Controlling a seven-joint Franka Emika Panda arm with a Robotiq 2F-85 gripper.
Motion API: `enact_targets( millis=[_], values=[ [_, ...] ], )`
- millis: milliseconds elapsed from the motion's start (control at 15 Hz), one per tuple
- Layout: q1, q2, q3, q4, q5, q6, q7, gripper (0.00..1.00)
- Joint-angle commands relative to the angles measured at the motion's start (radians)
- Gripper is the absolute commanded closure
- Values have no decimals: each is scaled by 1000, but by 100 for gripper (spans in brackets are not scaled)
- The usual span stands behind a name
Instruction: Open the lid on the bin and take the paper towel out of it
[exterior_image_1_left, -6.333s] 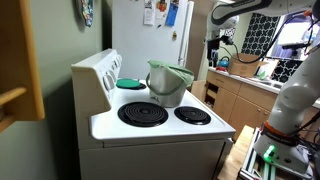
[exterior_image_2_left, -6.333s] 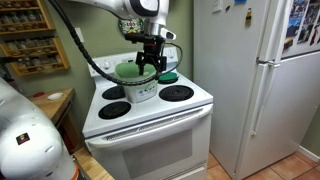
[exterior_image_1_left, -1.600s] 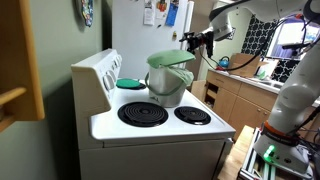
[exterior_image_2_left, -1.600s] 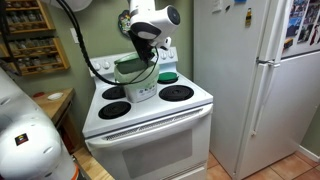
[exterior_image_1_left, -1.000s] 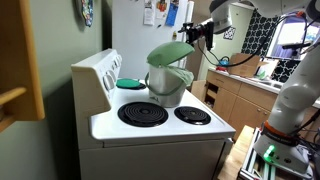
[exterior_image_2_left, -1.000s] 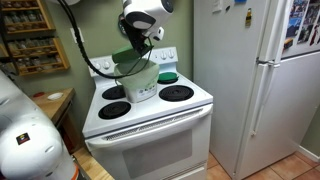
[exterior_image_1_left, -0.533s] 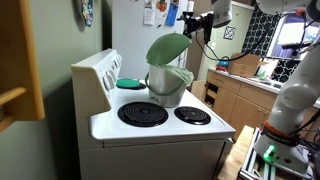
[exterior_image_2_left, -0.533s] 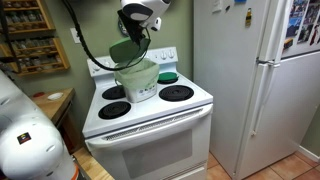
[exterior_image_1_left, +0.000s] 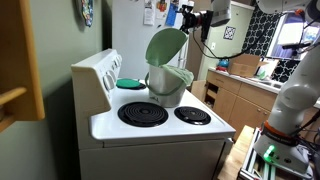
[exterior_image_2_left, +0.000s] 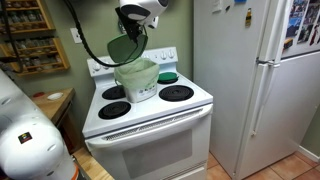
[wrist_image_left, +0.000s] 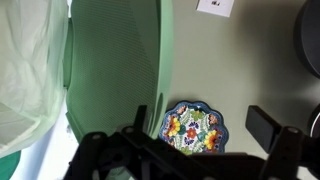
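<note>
Fingers (wrist_image_left: 262, 126) spread wide, one at the rim of the raised lid (wrist_image_left: 115, 70).

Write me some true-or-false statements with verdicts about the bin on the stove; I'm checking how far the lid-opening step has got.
1. The lid is tipped up, well clear of the bin opening. True.
2. The bin stands on the floor. False: it stands on the stove top.
3. A teal disc lies beside the bin. True.
4. The gripper is reaching down inside the bin. False: it is up by the raised lid's top edge.
5. The refrigerator door is open. False: it is shut.
</note>
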Motion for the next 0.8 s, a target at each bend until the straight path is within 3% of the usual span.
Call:
enact_targets(
  millis=[0, 333, 733],
  values=[
    [1, 5, 7, 5, 7, -2, -15, 0],
    [2, -4, 4, 12, 39, -15, -72, 0],
    [-10, -3, 7, 29, -89, -12, -49, 0]
  ],
)
